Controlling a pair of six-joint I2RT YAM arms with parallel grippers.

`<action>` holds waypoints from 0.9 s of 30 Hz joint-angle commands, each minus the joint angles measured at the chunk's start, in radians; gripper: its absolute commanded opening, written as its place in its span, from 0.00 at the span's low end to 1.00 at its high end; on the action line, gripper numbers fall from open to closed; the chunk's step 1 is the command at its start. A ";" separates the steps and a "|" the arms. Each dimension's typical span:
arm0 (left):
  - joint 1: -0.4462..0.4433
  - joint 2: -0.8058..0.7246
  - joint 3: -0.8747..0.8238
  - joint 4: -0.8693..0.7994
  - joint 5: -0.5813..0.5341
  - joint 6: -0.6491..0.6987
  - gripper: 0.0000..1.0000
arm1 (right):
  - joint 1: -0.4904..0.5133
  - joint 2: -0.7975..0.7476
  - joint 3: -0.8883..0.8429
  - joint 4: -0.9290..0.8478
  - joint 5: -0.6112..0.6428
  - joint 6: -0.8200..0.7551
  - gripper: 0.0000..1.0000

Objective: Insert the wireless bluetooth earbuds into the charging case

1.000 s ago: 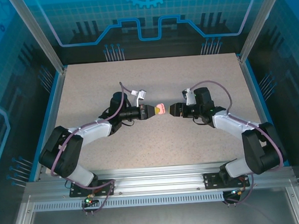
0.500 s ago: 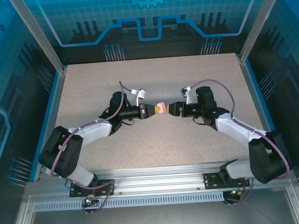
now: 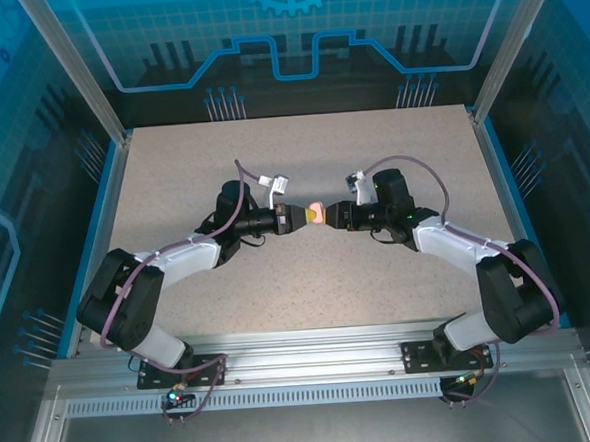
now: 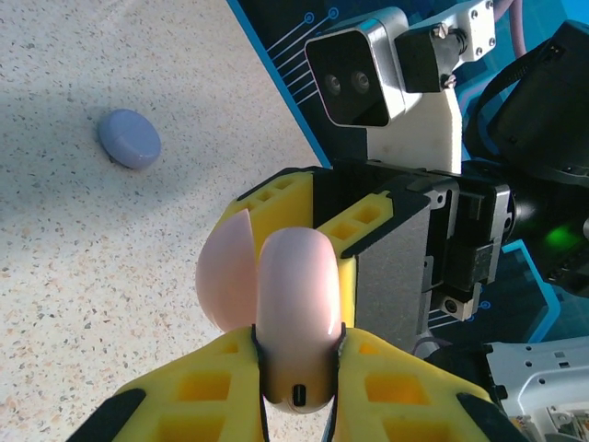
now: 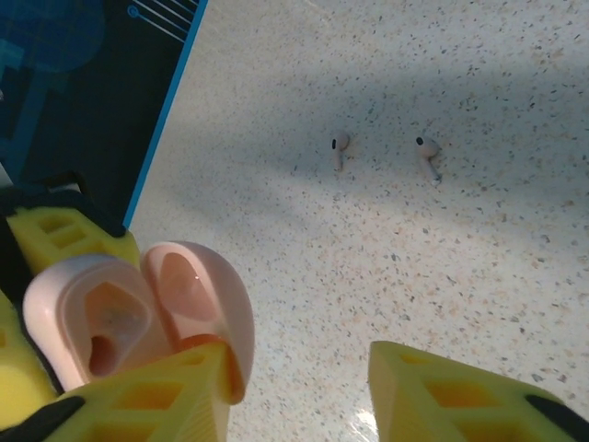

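Note:
The pale pink charging case (image 4: 294, 285) is held above the table, with my left gripper (image 4: 296, 343) shut on its base. Its lid (image 5: 198, 285) stands open, showing the empty pink cavities (image 5: 97, 322). My right gripper (image 5: 299, 364) is open, one yellow fingertip (image 5: 198, 373) pressing against the lid's edge and nothing between the jaws. Two pale pink earbuds (image 5: 339, 149) (image 5: 426, 155) lie side by side on the speckled table beyond. In the top view both grippers (image 3: 305, 217) (image 3: 333, 217) meet at the case (image 3: 318, 216) in mid-table.
A closed pale purple case (image 4: 129, 138) lies on the table to the left of the held one. The right wrist's camera block (image 4: 368, 83) sits close behind the pink case. The blue-edged table border (image 5: 156, 129) runs nearby.
My right gripper has moved left up to the pink case and its jaws have narrowed. The left arm and the case have stayed still.

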 commanded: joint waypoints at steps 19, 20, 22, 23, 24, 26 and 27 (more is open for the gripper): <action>-0.005 -0.013 0.016 0.111 0.037 -0.051 0.00 | -0.023 0.027 0.015 0.139 -0.126 0.064 0.22; -0.004 -0.013 0.014 0.122 0.039 -0.058 0.00 | -0.030 0.025 0.014 0.140 -0.139 0.071 0.23; -0.004 -0.011 0.014 0.136 0.042 -0.069 0.00 | -0.039 0.022 0.014 0.141 -0.155 0.073 0.24; -0.004 -0.011 0.013 0.144 0.041 -0.074 0.00 | -0.041 0.023 0.016 0.141 -0.161 0.072 0.24; -0.006 -0.011 0.011 0.149 0.042 -0.080 0.00 | -0.044 0.023 0.019 0.140 -0.169 0.072 0.23; -0.005 -0.009 0.012 0.161 0.041 -0.088 0.00 | -0.048 0.021 0.022 0.140 -0.178 0.072 0.21; -0.004 -0.007 0.012 0.162 0.042 -0.090 0.00 | -0.050 0.020 0.022 0.140 -0.182 0.072 0.19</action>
